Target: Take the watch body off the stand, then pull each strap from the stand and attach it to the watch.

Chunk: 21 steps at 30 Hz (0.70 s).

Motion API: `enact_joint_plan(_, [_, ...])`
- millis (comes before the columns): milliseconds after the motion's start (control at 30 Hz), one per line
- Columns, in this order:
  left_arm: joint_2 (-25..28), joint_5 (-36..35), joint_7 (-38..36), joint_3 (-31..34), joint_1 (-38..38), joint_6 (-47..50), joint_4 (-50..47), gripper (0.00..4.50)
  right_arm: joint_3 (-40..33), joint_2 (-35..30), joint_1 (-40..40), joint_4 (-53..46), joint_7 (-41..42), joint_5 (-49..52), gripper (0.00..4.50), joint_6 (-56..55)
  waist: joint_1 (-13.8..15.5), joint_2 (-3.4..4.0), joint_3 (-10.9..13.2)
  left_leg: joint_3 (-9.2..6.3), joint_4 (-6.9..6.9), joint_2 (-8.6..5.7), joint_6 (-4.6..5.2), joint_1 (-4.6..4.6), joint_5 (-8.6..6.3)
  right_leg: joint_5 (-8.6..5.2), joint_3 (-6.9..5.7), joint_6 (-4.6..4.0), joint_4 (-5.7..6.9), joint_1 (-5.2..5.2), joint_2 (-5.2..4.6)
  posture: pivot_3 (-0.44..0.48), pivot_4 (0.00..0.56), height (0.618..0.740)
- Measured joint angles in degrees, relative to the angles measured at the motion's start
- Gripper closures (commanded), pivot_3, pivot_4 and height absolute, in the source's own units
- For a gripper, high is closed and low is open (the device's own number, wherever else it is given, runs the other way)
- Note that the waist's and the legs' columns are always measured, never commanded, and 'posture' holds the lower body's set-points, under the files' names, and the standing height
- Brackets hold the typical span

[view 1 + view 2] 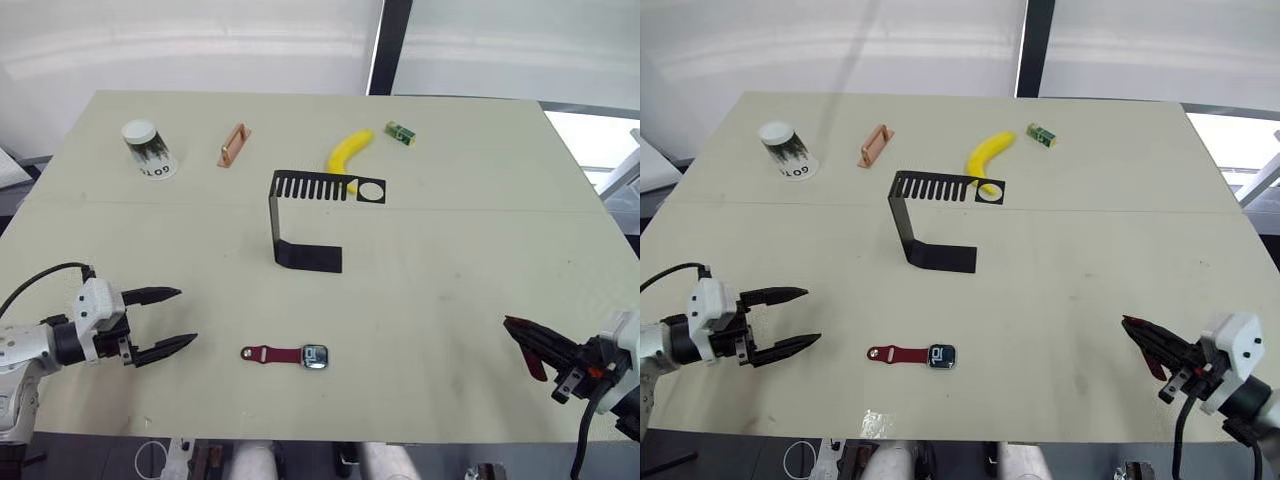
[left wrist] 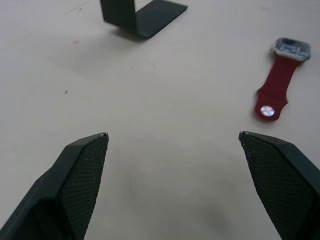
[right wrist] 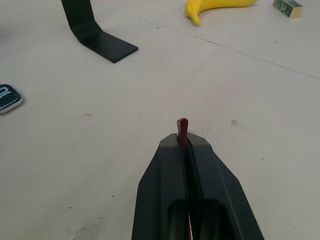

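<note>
The watch body (image 1: 315, 356) lies flat on the table (image 1: 450, 200) near the front edge, off the stand (image 1: 300, 215), with one red strap (image 1: 270, 354) already joined to its side and stretched toward the robot's left. The stand, now bare of both watch and straps, sits upright near mid-table, well apart from the watch. The left gripper (image 1: 160, 322) hovers left of the watch, fingers spread wide and empty. The right gripper (image 1: 1145, 345), low over the table at the right and well apart from the watch, is clenched on the second strap (image 3: 182, 131), whose red tip protrudes between the fingers. Remaining, by judgement: attaching this strap to the free side of the watch.
</note>
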Motion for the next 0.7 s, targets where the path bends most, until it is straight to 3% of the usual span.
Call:
enact_joint_plan(300, [-1.0,3.3,2.6,-16.7,-4.6,8.2,-16.4,0.01,7.9,1.8,0.5,-7.3,1.3,-2.2,4.50,-2.9,0.1,0.02,0.0,-0.01,0.04,-0.02,-0.12,0.07,0.10,-0.01,0.19,-0.02,0.19,0.03,0.14,0.000,0.150,0.729])
enact_joint_plan(467, [-6.4,10.8,6.1,-27.2,-8.6,7.2,-16.2,0.01,15.9,1.3,-0.5,-10.7,2.0,-5.7,4.50,-3.8,0.0,0.02,0.0,-0.02,0.18,-0.01,-0.09,0.09,0.12,0.02,0.29,0.02,0.23,0.05,0.25,0.000,0.150,0.729])
enact_joint_plan(700, [-11.7,18.0,9.4,-33.2,-11.7,3.2,-10.4,0.01,18.0,0.6,0.3,-13.4,2.0,-6.4,4.50,-3.5,0.1,0.01,0.0,-0.08,0.38,0.01,-0.06,0.05,0.13,0.02,0.31,0.01,0.35,0.05,0.28,0.000,0.150,0.729])
